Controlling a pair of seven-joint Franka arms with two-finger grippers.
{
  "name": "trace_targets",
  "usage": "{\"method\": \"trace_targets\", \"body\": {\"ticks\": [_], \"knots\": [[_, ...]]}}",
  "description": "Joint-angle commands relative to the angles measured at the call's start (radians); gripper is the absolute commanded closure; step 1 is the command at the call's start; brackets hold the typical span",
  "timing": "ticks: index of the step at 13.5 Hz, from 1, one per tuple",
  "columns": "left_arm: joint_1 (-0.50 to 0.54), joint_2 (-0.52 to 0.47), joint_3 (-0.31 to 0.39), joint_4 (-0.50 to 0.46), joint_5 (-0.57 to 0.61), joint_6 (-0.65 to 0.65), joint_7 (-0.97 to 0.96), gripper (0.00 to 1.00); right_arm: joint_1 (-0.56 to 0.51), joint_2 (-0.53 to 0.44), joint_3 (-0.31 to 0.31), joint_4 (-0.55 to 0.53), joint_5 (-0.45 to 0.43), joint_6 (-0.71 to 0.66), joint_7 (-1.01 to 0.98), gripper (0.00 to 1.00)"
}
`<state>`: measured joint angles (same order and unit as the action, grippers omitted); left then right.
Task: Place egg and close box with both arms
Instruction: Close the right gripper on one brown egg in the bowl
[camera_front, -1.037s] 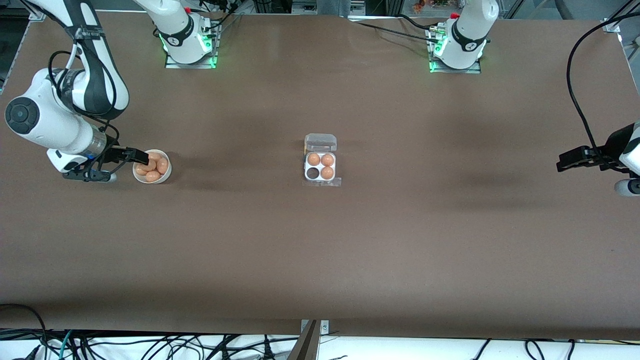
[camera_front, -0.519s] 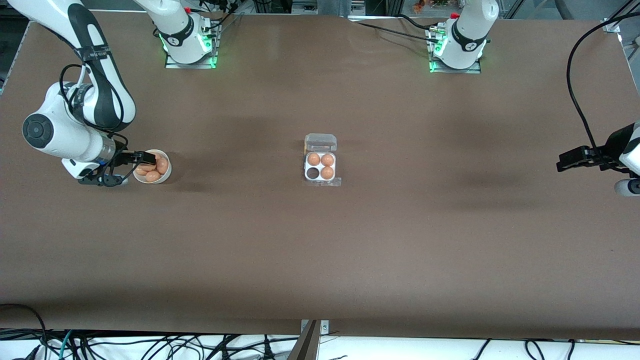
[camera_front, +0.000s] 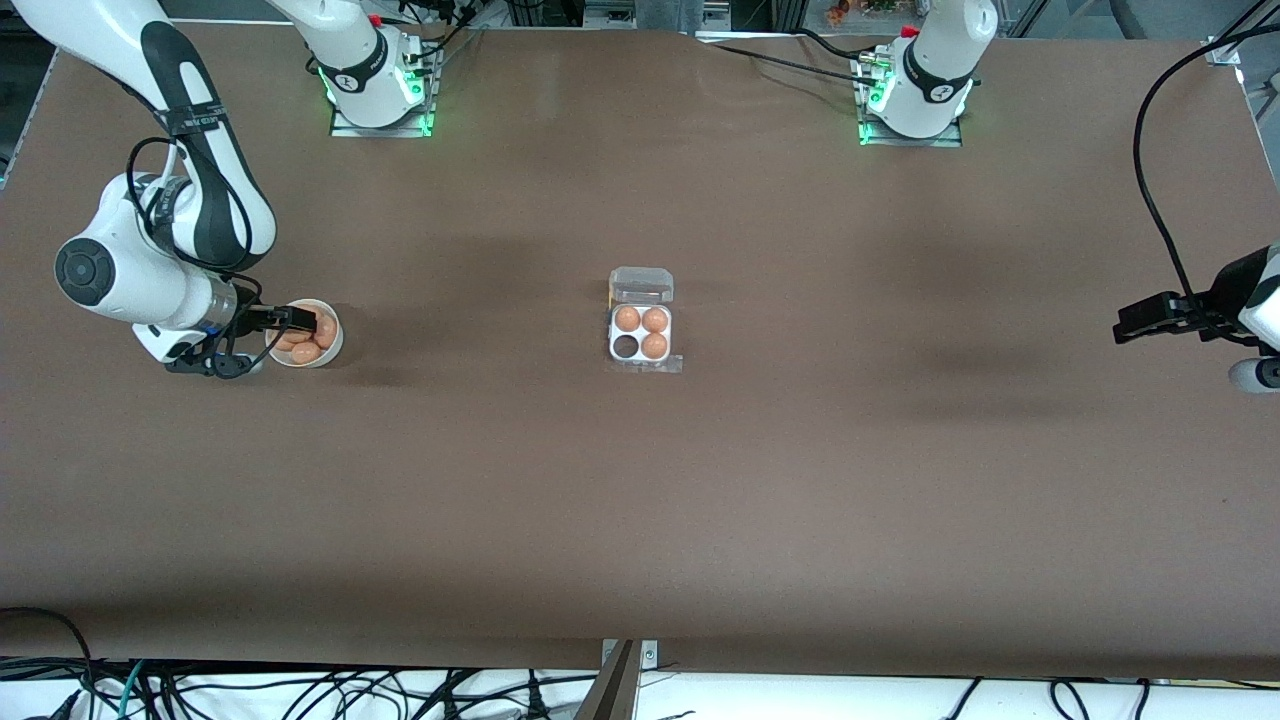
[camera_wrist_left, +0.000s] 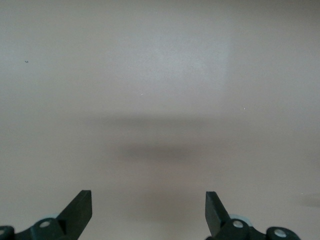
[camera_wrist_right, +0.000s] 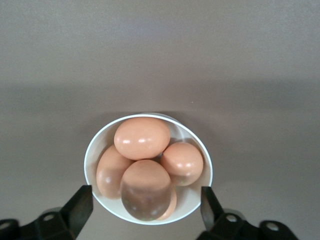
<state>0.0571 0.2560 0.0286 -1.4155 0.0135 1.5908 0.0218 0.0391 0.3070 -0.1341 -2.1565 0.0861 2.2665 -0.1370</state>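
The box (camera_front: 641, 333) stands mid-table, its clear lid open toward the bases, with three brown eggs in its white tray and one cell empty. A round white bowl (camera_front: 331, 350) holding several brown eggs (camera_front: 305, 350) sits toward the right arm's end of the table. My right gripper (camera_front: 296, 321) is open, low over the bowl. In the right wrist view its fingers (camera_wrist_right: 80, 207) stand wide on either side of the bowl (camera_wrist_right: 200, 190), just above the eggs (camera_wrist_right: 145, 192). My left gripper (camera_front: 1135, 325) is open and empty, waiting over bare table at the left arm's end of the table.
The left wrist view shows only bare table between the open fingertips (camera_wrist_left: 80, 205). A black cable (camera_front: 1150, 190) loops over the table near the left arm. The two arm bases (camera_front: 375, 75) stand along the table's edge farthest from the camera.
The right arm has swung toward the bowl and lowered, bringing its open gripper down over the eggs. The left arm has not moved.
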Motion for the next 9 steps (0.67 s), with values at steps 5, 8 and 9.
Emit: {"method": "trace_targets", "body": {"ticks": [5,8,9], "knots": [[0.003,0.005,-0.001,0.017,-0.004,-0.015,0.012,0.00,-0.008,0.023,0.010,0.018,0.021,0.001,-0.029,0.17],[0.001,0.005,-0.003,0.017,-0.004,-0.015,0.010,0.00,-0.004,0.023,0.011,0.018,0.021,-0.001,-0.027,0.23],[0.001,0.005,-0.003,0.017,-0.004,-0.015,0.009,0.00,-0.004,0.024,0.011,0.018,0.021,-0.001,-0.027,0.26]]}}
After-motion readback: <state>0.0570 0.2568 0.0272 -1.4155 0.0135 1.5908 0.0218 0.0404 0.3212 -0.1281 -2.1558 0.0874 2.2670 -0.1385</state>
